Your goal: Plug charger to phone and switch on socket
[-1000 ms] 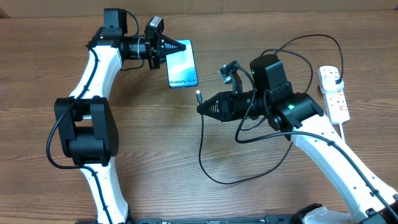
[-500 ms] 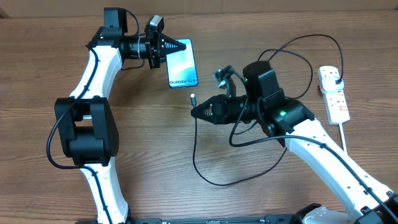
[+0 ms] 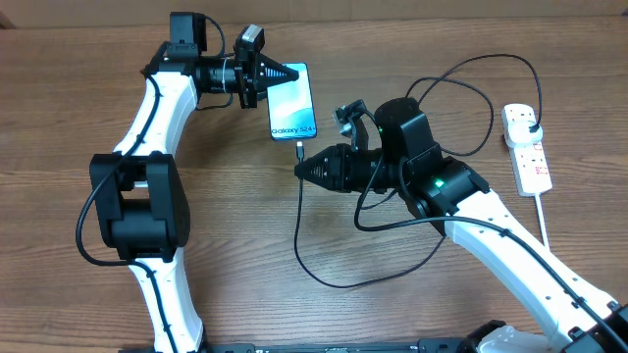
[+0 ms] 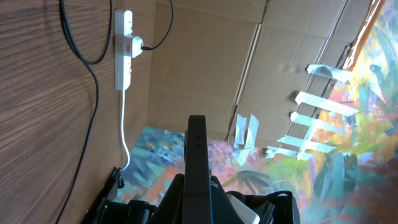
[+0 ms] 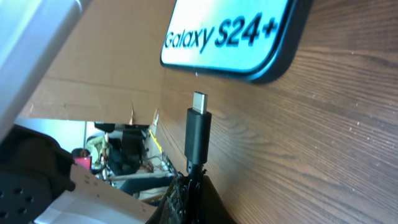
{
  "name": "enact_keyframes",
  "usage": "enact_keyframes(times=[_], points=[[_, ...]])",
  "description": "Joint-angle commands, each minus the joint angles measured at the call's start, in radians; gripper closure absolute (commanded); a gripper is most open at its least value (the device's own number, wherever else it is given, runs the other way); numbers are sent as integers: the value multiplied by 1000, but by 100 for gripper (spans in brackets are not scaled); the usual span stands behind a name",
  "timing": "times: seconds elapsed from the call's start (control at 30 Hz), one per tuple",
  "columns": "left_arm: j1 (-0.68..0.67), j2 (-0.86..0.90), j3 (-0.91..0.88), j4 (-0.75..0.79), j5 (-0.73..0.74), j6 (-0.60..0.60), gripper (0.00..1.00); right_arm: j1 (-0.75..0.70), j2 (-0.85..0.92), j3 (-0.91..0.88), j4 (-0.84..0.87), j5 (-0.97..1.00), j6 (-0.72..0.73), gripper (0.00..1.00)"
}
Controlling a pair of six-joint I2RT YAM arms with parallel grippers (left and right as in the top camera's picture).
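The phone (image 3: 293, 102) with a light blue "Galaxy S24" screen is held above the wooden table; my left gripper (image 3: 290, 74) is shut on its top edge, seen edge-on in the left wrist view (image 4: 197, 168). My right gripper (image 3: 302, 169) is shut on the charger cable just behind its connector tip (image 3: 298, 148). In the right wrist view the tip (image 5: 198, 127) stands just short of the phone's bottom edge (image 5: 230, 37), apart from it. The black cable (image 3: 324, 265) loops across the table to a white plug in the white socket strip (image 3: 527, 147).
The socket strip with red switches also shows in the left wrist view (image 4: 124, 50), its white cord (image 4: 124, 134) trailing off the table. Cable loops lie between the right arm and the strip. Cardboard walls stand behind the table.
My right gripper has carried the connector tip left and up toward the phone's bottom edge. My left gripper has shifted the phone slightly to the right.
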State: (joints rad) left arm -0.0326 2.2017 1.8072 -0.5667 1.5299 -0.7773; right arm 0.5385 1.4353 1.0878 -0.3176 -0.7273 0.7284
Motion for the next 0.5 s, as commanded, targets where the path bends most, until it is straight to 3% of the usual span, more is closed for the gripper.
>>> enact_keyframes(times=[0.0, 0.47], points=[[-12, -3, 17, 4, 31, 16, 96, 5, -15, -6, 19, 24, 37, 96], [-36, -3, 17, 4, 5, 15, 96, 5, -12, -8, 13, 25, 62, 96]])
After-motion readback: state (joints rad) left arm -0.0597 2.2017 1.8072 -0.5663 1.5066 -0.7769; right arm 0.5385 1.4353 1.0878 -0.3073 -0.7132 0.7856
